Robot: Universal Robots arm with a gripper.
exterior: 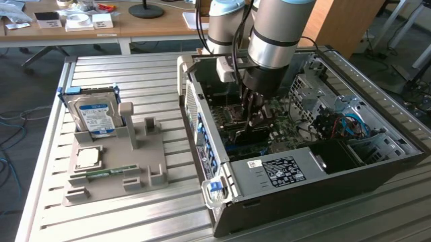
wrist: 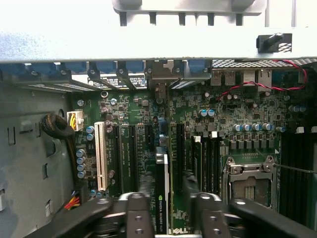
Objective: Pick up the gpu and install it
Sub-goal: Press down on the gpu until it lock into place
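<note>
The gpu [wrist: 162,191] shows edge-on in the wrist view as a thin green and black card with a green label. It stands upright between the black fingers [wrist: 139,214], and my gripper [wrist: 167,201] is open around it. The card is over the black expansion slots of the green motherboard [wrist: 237,116]; whether it sits in a slot I cannot tell. In the exterior view my gripper [exterior: 257,117] reaches down into the open computer case [exterior: 303,169], with the dark gpu [exterior: 252,133] under it, low by the board.
A white slot [wrist: 100,156] and the open CPU socket [wrist: 250,181] flank the card. The case's rear wall [wrist: 148,47] is close ahead. At the exterior view's left, a grey holder [exterior: 151,151] carries a blue-labelled hard drive [exterior: 94,115], a chip [exterior: 88,157] and a RAM stick [exterior: 108,173].
</note>
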